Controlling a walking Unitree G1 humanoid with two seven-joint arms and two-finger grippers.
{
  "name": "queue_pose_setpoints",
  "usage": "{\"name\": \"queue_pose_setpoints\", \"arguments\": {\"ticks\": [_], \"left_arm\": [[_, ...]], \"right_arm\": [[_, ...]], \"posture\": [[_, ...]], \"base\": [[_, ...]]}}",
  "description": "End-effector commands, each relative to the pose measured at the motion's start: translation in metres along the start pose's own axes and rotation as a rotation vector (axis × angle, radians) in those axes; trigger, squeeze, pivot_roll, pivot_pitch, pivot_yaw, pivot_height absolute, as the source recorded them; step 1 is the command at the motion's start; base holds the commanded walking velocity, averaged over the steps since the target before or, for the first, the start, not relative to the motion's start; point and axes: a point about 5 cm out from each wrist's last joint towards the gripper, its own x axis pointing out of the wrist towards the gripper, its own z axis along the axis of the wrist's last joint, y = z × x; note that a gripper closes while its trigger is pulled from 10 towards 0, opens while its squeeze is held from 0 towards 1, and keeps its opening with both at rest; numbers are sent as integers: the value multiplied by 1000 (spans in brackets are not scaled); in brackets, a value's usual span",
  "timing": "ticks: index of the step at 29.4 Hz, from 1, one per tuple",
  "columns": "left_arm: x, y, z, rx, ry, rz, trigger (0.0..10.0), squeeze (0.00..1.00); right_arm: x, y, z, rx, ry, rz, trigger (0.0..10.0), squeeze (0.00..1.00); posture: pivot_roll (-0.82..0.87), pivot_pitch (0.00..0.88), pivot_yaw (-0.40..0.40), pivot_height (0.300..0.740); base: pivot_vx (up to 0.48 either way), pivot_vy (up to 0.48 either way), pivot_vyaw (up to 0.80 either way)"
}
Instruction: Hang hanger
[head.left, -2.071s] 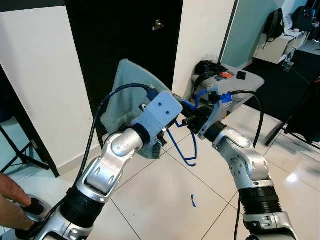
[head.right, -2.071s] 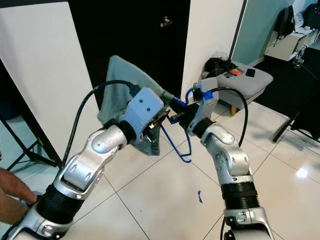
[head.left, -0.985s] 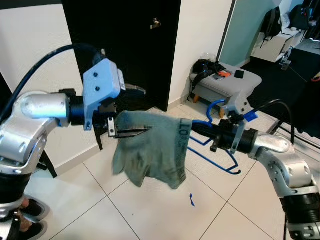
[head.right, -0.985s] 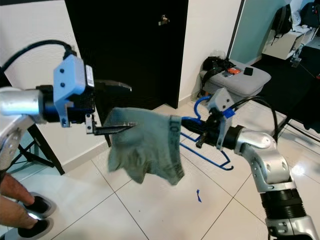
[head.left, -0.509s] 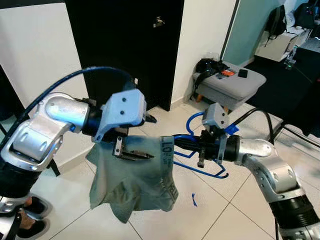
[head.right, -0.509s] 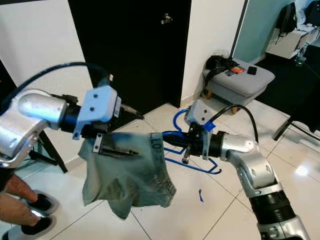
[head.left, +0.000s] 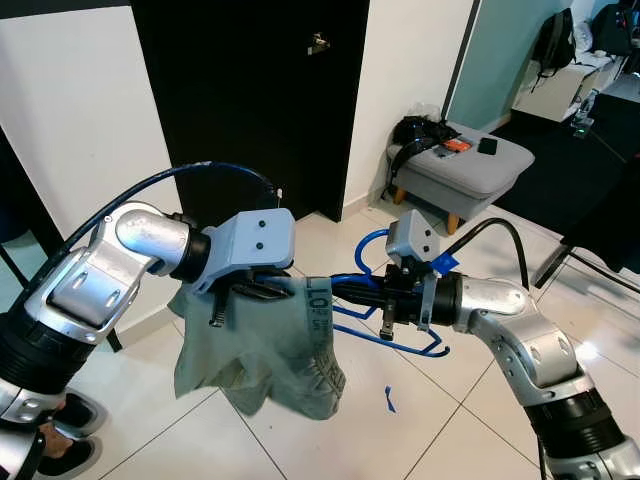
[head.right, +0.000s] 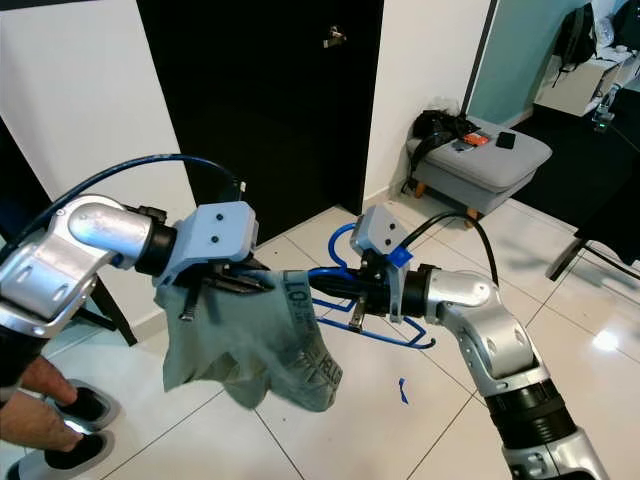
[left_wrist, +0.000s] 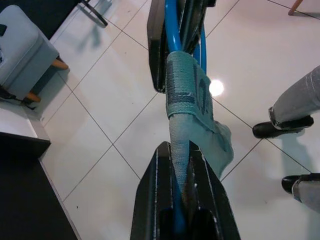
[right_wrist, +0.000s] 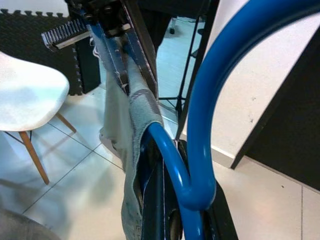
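A grey-green garment (head.left: 265, 350) hangs from its printed waistband, which is draped over one arm of a blue wire hanger (head.left: 402, 338). My left gripper (head.left: 262, 290) is shut on the plain cloth just left of the printed band. In the left wrist view, plain cloth (left_wrist: 181, 107) runs between its black fingers (left_wrist: 150, 200). My right gripper (head.left: 340, 292) is shut on the blue hanger and holds it level at chest height, pointing left. The hanger's hook (right_wrist: 215, 95) curves up close to the right wrist camera, with the garment (right_wrist: 125, 130) behind it.
A black door (head.left: 250, 90) stands straight ahead between white walls. A grey ottoman (head.left: 470, 165) with bags on it sits at the back right. A person's shoes (head.left: 50, 445) and hand (head.right: 30, 400) are at the lower left. The floor is white tile with a blue tape mark (head.left: 386, 401).
My left gripper has drawn in closer to the hanger's tip and dropped a little. The garment now hangs lower. The right arm has shifted slightly left with the hanger.
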Motion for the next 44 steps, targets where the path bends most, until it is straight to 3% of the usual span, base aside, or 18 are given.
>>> {"name": "queue_pose_setpoints", "arguments": {"ticks": [1, 7, 9, 17, 20, 22, 23, 25, 28, 30, 35, 38, 39, 40, 41, 42, 44], "left_arm": [[4, -4, -7, -16, 30, -33, 0, 0], [4, -4, -8, -29, 12, -34, 0, 0], [4, -2, -8, -39, -14, -25, 0, 0], [-3, 12, -8, -34, -54, 62, 0, 0], [-17, 25, -12, -31, -48, 142, 0, 0], [-17, 25, -12, -31, -48, 142, 0, 0], [-24, 30, -14, -23, -37, 170, 0, 0], [-38, 39, -18, -5, -19, 230, 0, 0], [-44, 43, -19, 3, -15, 255, 0, 0], [-55, 52, -18, 26, -17, 303, 0, 0], [-65, 59, -15, 62, -21, 332, 0, 0], [-75, 65, 8, 165, -159, 322, 0, 0], [-75, 65, 8, 165, -159, 322, 0, 0], [-80, 68, 27, 233, -282, 304, 0, 0], [-80, 68, 27, 233, -282, 304, 0, 0], [-82, 69, 34, 258, -323, 299, 0, 0], [-84, 70, 39, 275, -359, 287, 0, 0]], "right_arm": [[3, 1, 20, -67, -61, 16, 10000, 0], [5, -1, 20, -65, -70, -12, 10000, 0], [5, -3, 21, -50, -87, -47, 10000, 1000], [-14, -11, 18, -23, -95, -131, 10000, 1000], [-49, -15, 11, 7, -83, -219, 10000, 1000], [-49, -15, 11, 7, -83, -219, 10000, 1000], [-66, -15, 9, 25, -87, -266, 10000, 1000], [-104, -7, 9, 85, -142, -345, 10000, 1000], [-118, -1, 8, 117, -173, -363, 10000, 1000], [-139, 19, -2, 201, -222, -377, 10000, 1000], [-151, 36, -15, 285, -281, -415, 10000, 1000], [-165, 48, -41, 411, -411, -544, 10000, 1000], [-165, 48, -41, 411, -411, -544, 10000, 1000], [-164, 53, -60, 490, -439, -597, 10000, 145], [-164, 53, -60, 490, -439, -597, 10000, 145], [-161, 53, -66, 520, -452, -611, 10000, 0], [-160, 53, -70, 553, -475, -621, 10000, 0]], "posture": [[30, 0, -12, 740], [26, 0, -7, 740], [25, 0, -5, 740], [20, 0, -2, 740], [14, 0, 0, 740], [14, 0, 0, 740], [7, 0, 5, 740], [-11, 0, 11, 740], [-13, 0, 11, 740], [-26, 0, 15, 740], [-32, 0, 19, 740], [-38, 0, 32, 740], [-38, 0, 32, 740], [-37, 0, 35, 740], [-37, 0, 35, 740], [-37, 0, 37, 740], [-37, 0, 37, 740]], "base": [[0, 0, 0], [0, 0, 0], [0, 0, 0], [0, 0, 0], [0, 0, 0], [0, 0, 0], [0, 0, 0], [0, 0, 0], [0, 0, 0], [0, 0, 0], [0, 0, 0], [0, 0, 0], [0, 0, 0], [0, 0, 0], [0, 0, 0], [0, 0, 0], [0, 0, 0]]}}
